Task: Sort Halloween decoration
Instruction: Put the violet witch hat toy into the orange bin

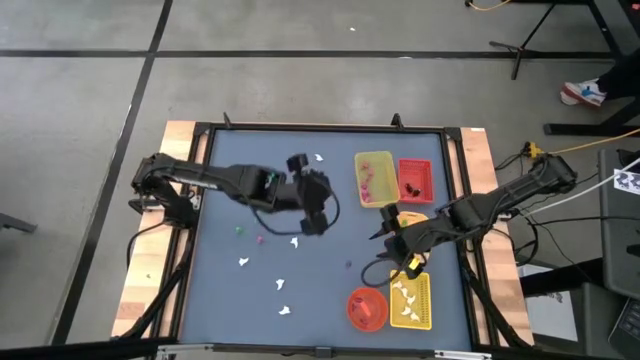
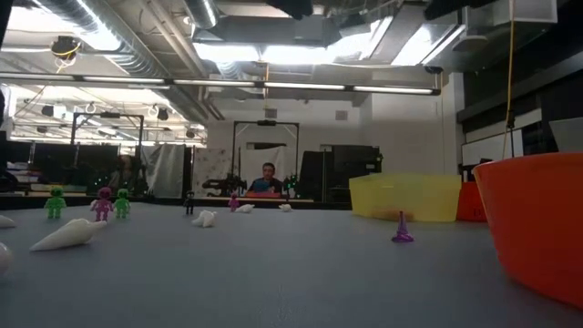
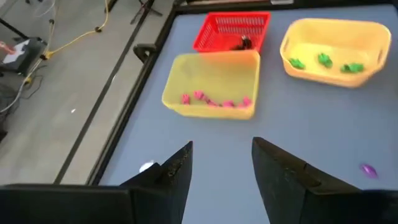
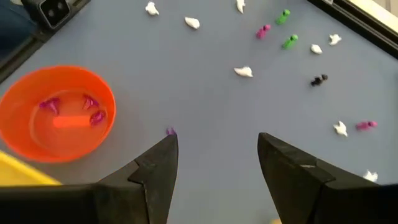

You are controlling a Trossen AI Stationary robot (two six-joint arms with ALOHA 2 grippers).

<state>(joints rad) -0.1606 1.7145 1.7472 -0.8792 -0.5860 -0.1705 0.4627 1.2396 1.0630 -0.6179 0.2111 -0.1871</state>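
Note:
Loose Halloween decoration pieces lie on the blue table: white ghosts (image 1: pixel 243 262), two green figures (image 4: pixel 290 41), two pink ones (image 4: pixel 263 30), a dark one (image 4: pixel 318 79) and a purple cone (image 4: pixel 171 131). My left gripper (image 1: pixel 310 224) hovers open over the table's middle, nothing between its fingers (image 3: pixel 222 163). It faces the yellow tray with pink pieces (image 3: pixel 211 87). My right gripper (image 1: pixel 385 226) is open and bare too (image 4: pixel 217 155), above the table near the purple cone and the orange bowl (image 4: pixel 57 112).
A red basket (image 3: pixel 231 31) and a yellow tray with green pieces (image 3: pixel 336 50) stand at the right. Another yellow tray with white ghosts (image 1: pixel 412 300) sits beside the orange bowl (image 1: pixel 366 308), which holds purple pieces. A person sits in the room beyond (image 2: pixel 266 178).

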